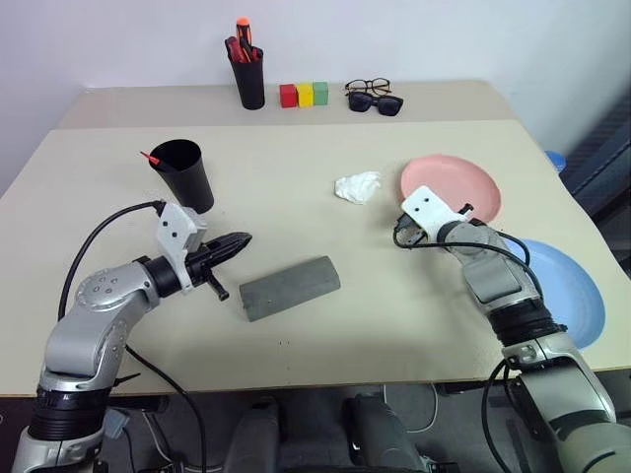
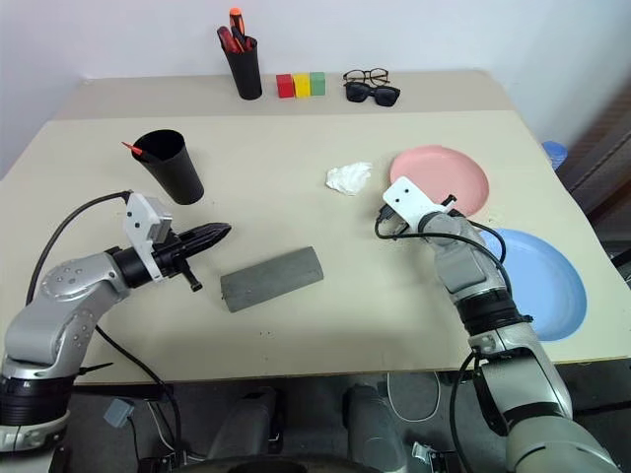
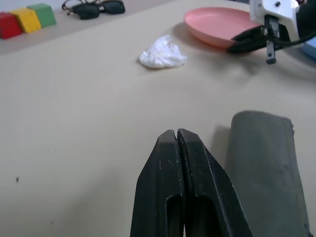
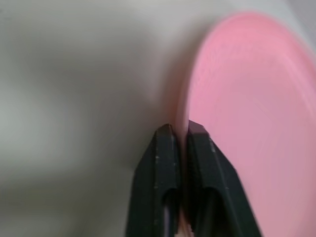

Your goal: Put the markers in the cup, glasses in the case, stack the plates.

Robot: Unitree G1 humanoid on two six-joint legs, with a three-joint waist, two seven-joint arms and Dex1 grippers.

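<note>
Pink plate (image 1: 451, 185) is my landmark on the desk (image 1: 296, 217); my right gripper (image 4: 180, 129) pinches its near rim, jaws narrowed onto the edge; blue plate (image 1: 562, 288) lies just beside it, nearer me; grey case (image 1: 289, 287) rests closed well left of it; my left gripper (image 1: 240, 239) hovers beyond the case, jaws pressed together and empty; black cup (image 1: 183, 174) stands farther left, a red marker (image 1: 150, 157) poking out.

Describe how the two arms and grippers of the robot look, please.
Both arms are built of rounded silver-grey segments with black joints. A white camera block sits on each wrist, and loose black cables run along each arm. The left gripper and the right gripper each end in two slim, tapering black fingers.
</note>
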